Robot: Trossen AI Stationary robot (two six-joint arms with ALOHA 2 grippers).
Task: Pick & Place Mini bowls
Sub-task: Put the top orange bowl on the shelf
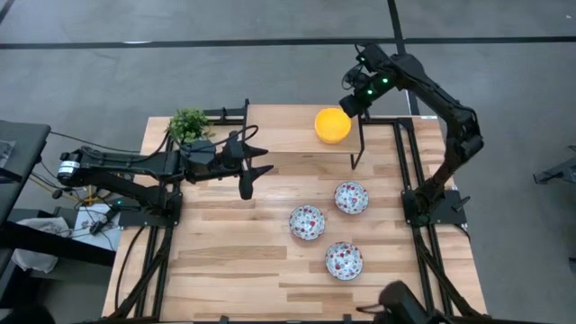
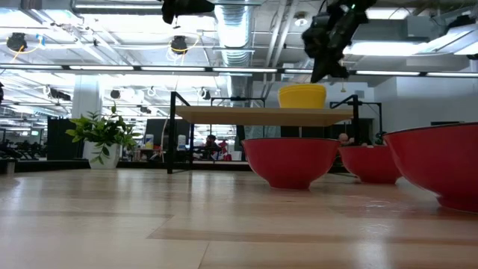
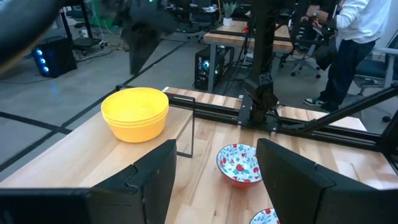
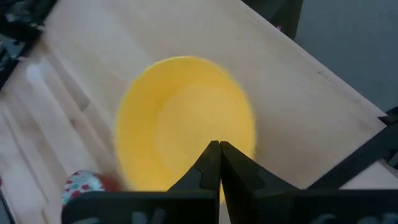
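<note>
A stack of plain yellow mini bowls (image 1: 332,125) stands on a raised wooden shelf (image 1: 288,135) at the table's far side; it also shows as the yellow stack (image 2: 302,96) (image 3: 135,113) (image 4: 186,121). Three white floral bowls with red outsides (image 1: 351,197) (image 1: 307,222) (image 1: 344,260) rest on the table's right half. My right gripper (image 1: 354,101) (image 4: 219,152) is shut and hovers just above the yellow stack's right side, apart from it (image 2: 326,71). My left gripper (image 1: 252,169) (image 3: 214,180) is open, in the air left of the floral bowls.
A small green potted plant (image 1: 189,124) stands at the far left corner. The shelf rests on black legs (image 1: 356,148). Bare wood lies on the table's left and near parts (image 1: 216,261). A person (image 3: 360,31) stands in the room beyond the table.
</note>
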